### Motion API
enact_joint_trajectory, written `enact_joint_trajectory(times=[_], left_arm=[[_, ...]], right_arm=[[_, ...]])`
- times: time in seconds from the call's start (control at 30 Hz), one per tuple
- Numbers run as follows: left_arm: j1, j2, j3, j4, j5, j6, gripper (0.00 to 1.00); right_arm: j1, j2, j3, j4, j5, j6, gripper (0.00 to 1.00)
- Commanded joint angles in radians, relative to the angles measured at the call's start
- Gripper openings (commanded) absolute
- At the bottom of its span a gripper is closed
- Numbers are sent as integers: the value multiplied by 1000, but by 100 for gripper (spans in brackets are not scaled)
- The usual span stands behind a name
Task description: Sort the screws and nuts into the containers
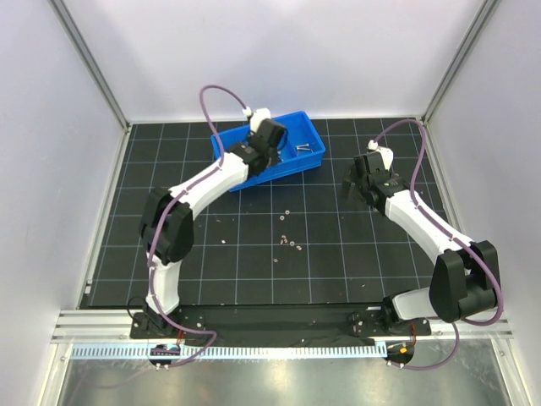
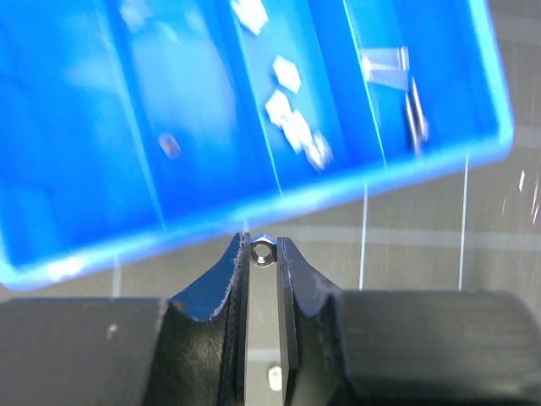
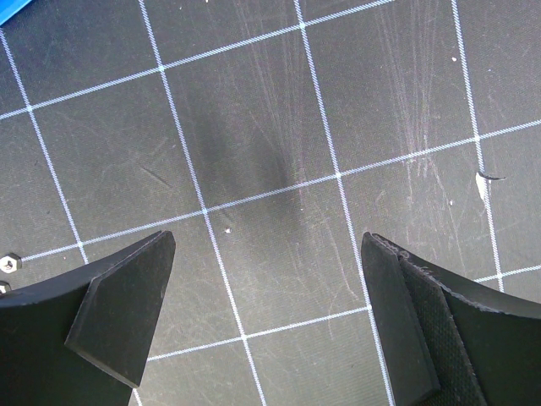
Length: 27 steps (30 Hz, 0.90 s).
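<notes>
The blue tray [image 1: 297, 172] of containers sits at the back of the mat. My left gripper [image 1: 269, 135] hovers over it, shut on a small silver nut [image 2: 261, 253] pinched between its fingertips, just short of the tray's near wall [image 2: 127, 244]. One compartment holds several nuts [image 2: 292, 118]; the rightmost one holds screws [image 2: 414, 110] [image 1: 304, 150]. Loose nuts and screws [image 1: 287, 241] lie on the mat in front of the tray. My right gripper [image 1: 359, 182] [image 3: 266, 245] stands open over bare mat, with nothing between its fingers.
The black gridded mat [image 1: 380, 254] is walled by white panels at the back and both sides. One more small part lies left of centre. Two nuts show at the left edge of the right wrist view.
</notes>
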Motion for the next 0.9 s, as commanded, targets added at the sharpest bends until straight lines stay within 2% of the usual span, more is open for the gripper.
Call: enact_joint_trajectory(times=[0.0, 0.17, 0.2, 0.23, 0.3, 0.43, 0.63, 0.73, 0.87], left_arm=[[72, 48, 77, 34, -8, 35, 15], [143, 151, 158, 55, 52, 48, 20], [146, 154, 163, 58, 47, 61, 25], [148, 153, 163, 61, 43, 74, 39], [148, 116, 140, 74, 32, 110, 59], [113, -17, 35, 89, 64, 141, 74], [-48, -163, -172, 94, 55, 138, 76], [-145, -163, -240, 83, 67, 71, 76], [-187, -96, -251, 57, 73, 77, 74]], right_arm=[[-4, 2, 34, 17, 8, -6, 100], [-4, 5, 40, 16, 5, -9, 100], [-4, 3, 39, 17, 2, -7, 100], [-4, -1, 39, 17, -3, -7, 100], [-4, -7, 30, 22, -18, -7, 100], [-3, -18, 19, 25, -18, -6, 100], [-4, -27, 17, 22, -18, -1, 100], [-4, -34, 13, 13, -18, 1, 100], [-4, -46, 4, 11, -27, 2, 100]])
